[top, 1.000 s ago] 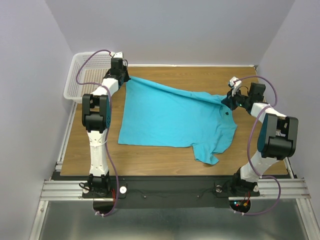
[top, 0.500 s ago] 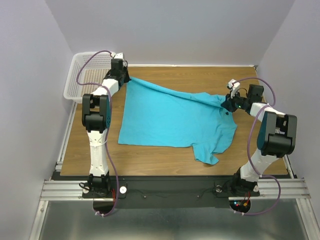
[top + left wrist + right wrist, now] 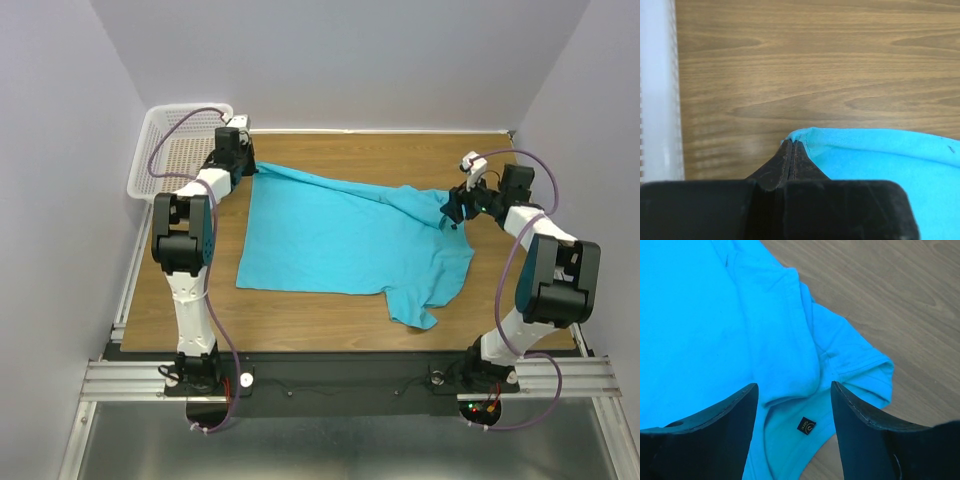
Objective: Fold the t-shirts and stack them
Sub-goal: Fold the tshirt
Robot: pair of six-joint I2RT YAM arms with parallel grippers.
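One wooden table (image 3: 400, 150) is carrying the turquoise t-shirt (image 3: 340, 240), lying spread but unfolded, a ridge (image 3: 340, 185) running from its far left corner toward the neckline. Beside the white basket (image 3: 142, 160), the left gripper (image 3: 791, 146) is clamping that corner's hem, likely anchoring the cloth for smoothing. The right gripper (image 3: 792, 386) is hovering with jaws apart over the neckline's small dark label (image 3: 806, 426), gripping nothing.

Turquoise short-sleeved t-shirt (image 3: 330, 240). Lies spread across the middle of the top view, mostly flat. Rises in a long ridge from the upper-left corner down to the right edge. Ends in one sleeve at lower centre-right. Bunches into soft folds by the neckline, with a small dark label (image 3: 806, 426) there.
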